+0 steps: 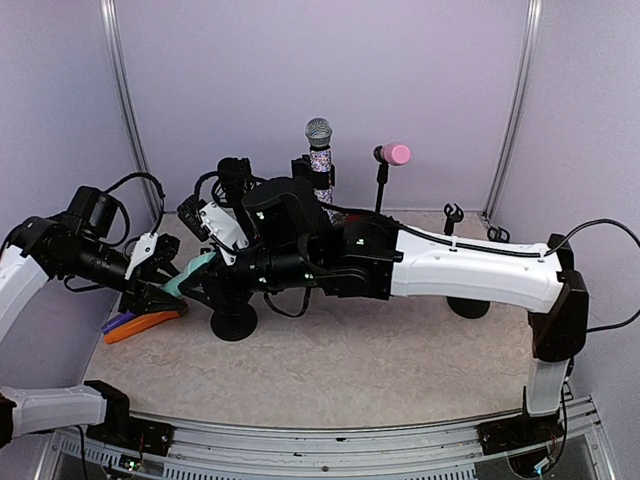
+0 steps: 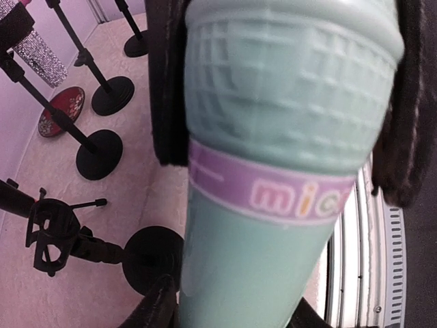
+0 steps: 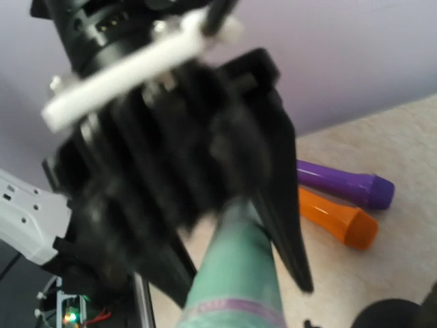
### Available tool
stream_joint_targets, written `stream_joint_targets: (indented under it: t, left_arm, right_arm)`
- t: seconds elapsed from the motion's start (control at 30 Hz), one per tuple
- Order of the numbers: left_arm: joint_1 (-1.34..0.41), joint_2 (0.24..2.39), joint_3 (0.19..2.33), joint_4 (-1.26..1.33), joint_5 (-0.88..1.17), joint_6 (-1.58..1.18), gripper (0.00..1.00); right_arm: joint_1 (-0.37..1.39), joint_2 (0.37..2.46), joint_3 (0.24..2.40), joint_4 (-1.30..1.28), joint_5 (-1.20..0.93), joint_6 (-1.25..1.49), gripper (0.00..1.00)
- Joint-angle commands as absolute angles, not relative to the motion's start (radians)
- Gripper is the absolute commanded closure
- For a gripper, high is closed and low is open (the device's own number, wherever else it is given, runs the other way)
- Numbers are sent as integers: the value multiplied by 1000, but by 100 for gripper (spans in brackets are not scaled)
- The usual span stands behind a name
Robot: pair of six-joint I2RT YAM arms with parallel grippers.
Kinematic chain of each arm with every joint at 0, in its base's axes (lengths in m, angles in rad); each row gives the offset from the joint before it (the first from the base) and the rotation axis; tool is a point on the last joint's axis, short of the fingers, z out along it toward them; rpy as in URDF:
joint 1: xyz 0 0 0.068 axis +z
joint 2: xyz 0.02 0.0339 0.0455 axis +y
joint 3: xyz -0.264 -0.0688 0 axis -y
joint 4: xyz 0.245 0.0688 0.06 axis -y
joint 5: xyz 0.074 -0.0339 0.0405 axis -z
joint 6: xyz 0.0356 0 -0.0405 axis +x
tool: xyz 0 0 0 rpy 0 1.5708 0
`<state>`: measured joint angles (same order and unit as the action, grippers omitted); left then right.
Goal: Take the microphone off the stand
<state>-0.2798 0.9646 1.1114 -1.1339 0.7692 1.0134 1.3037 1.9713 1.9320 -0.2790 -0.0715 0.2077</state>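
At far left, left gripper (image 1: 172, 284) closes on teal microphone (image 2: 273, 260) handle.

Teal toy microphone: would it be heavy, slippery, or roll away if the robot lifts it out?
The teal toy microphone looks like moulded plastic, so probably light and stiff. Its ribbed head, clamped in the right gripper, should grip well; the smooth tapered handle might slip. Round, it would likely roll if laid down.

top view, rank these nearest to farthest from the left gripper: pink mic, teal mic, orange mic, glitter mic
1. teal mic, between the left gripper fingers
2. orange mic, lying just in front, left
3. glitter mic, back centre
4. pink mic, back right
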Motion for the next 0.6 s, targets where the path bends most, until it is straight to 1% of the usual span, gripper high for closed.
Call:
stream_joint_targets:
  t: [0.0,0.1,0.13,0.17,0.2,0.23,0.33,0.37,0.4,0.43,0.5,0.57]
  left_arm:
    - [-293,939,1097,-1135,771,1021,64]
    - [-294,940,1082,-1126,751,1023,78]
    - [-294,943,1074,-1123,737,1025,85]
    - [-295,947,1067,-1118,715,1027,92]
    - [-293,951,1059,-1109,689,1028,100]
    - [-292,954,1043,-1094,652,1020,100]
    - [-268,954,983,-1036,543,1003,100]
    - [-257,948,955,-1011,493,999,100]
    - [-247,940,924,-983,461,1003,100]
    - [-203,931,888,-965,432,1021,100]
    - [-153,916,816,-935,377,1068,100]
    - [-118,904,747,-907,313,1110,100]
  right_arm:
    - [1288,1998,1984,-203,-156,242,100]
    - [1286,1997,1977,-175,-171,254,99]
    - [1284,1997,1976,-172,-172,255,94]
    - [1283,1994,1976,-169,-170,256,85]
    - [1280,1990,1974,-170,-166,255,67]
    - [1278,1984,1970,-172,-158,254,52]
    - [1267,1945,1943,-179,-117,243,18]
    - [1264,1924,1921,-180,-91,237,10]
    - [1259,1901,1899,-179,-70,232,5]
    - [1253,1876,1876,-174,-52,226,3]
    - [1238,1823,1824,-160,-27,224,1]
    - [1222,1778,1777,-153,-3,223,1]
